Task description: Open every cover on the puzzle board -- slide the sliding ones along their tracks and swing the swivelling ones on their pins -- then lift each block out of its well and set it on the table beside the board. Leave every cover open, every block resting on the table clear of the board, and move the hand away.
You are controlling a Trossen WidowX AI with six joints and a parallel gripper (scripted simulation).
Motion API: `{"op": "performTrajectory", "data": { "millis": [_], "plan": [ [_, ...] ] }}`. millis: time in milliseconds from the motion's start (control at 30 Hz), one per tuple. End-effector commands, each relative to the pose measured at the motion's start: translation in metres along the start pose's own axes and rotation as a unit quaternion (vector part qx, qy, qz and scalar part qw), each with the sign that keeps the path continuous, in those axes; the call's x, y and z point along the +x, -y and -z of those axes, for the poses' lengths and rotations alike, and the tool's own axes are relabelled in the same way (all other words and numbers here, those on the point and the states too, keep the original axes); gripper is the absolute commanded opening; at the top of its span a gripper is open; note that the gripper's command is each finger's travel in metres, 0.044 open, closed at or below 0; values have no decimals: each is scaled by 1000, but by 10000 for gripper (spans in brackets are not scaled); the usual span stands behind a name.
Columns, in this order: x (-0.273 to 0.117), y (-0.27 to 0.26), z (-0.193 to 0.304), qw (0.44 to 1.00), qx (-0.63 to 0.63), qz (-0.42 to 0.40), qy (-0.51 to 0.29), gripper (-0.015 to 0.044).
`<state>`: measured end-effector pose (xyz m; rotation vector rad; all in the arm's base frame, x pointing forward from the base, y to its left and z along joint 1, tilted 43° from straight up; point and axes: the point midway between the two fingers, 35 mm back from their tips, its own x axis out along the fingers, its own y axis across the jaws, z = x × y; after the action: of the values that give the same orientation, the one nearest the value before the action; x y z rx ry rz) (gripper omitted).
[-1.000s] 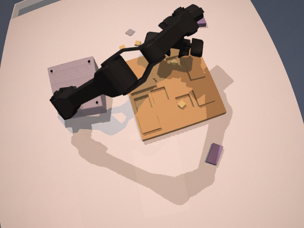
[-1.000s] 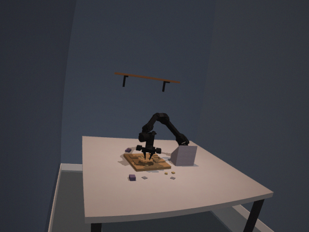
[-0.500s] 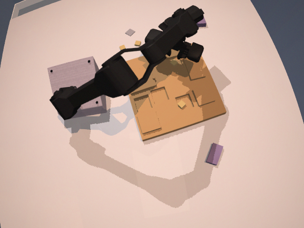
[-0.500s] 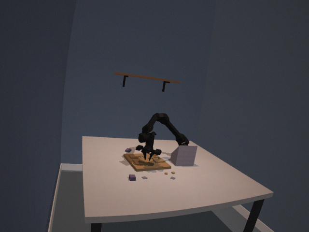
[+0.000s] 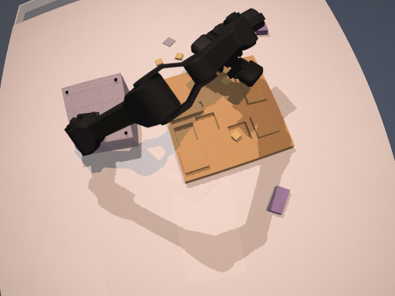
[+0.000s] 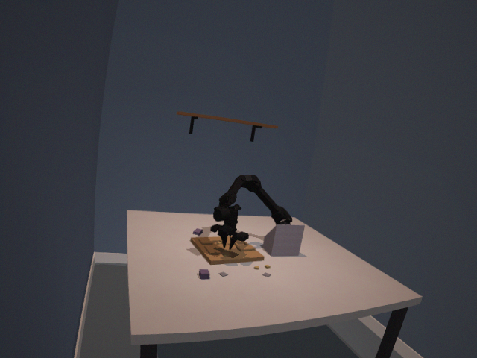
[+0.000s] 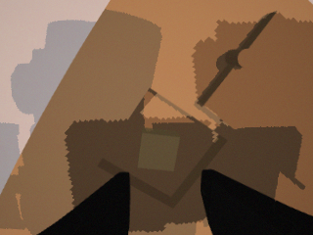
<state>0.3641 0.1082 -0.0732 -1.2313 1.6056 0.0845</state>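
Observation:
The orange puzzle board [image 5: 220, 156] [image 6: 252, 256] has several same-coloured covers, hard to tell from its face. One yellow block [image 5: 226, 81] [image 7: 158, 152] lies in a shaded uncovered well near the board's far edge. Another yellow block [image 5: 236, 135] lies in an uncovered well nearer the middle. A third yellow block [image 5: 158, 61] [image 6: 267, 266] and a fourth yellow block [image 5: 179, 55] [image 6: 256, 267] rest on the table, clear of the board. My gripper [image 6: 228, 248] [image 7: 166, 182] is partly open and empty, pointing down above the shaded well. The arm hides part of the board in the top view.
A grey mounting block [image 5: 92, 103] [image 6: 288, 242] stands beside the board. A purple block [image 5: 279, 200] [image 6: 197, 231] and another purple block [image 5: 261, 30] [image 6: 203, 274] lie on opposite sides. A flat grey square [image 5: 168, 41] [image 6: 266, 274] lies beyond the yellow blocks; another flat square [image 6: 223, 274] lies near.

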Motion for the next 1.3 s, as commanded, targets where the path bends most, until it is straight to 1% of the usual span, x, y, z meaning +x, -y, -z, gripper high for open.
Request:
{"op": "performTrajectory", "data": {
  "millis": [0,200,1033,1267],
  "plan": [
    [3,0,1,999,36,2,-2,144],
    [4,0,1,998,71,2,-2,144],
    [4,0,1,997,71,2,-2,144],
    [10,0,1,997,71,2,-2,144]
  ]
}}
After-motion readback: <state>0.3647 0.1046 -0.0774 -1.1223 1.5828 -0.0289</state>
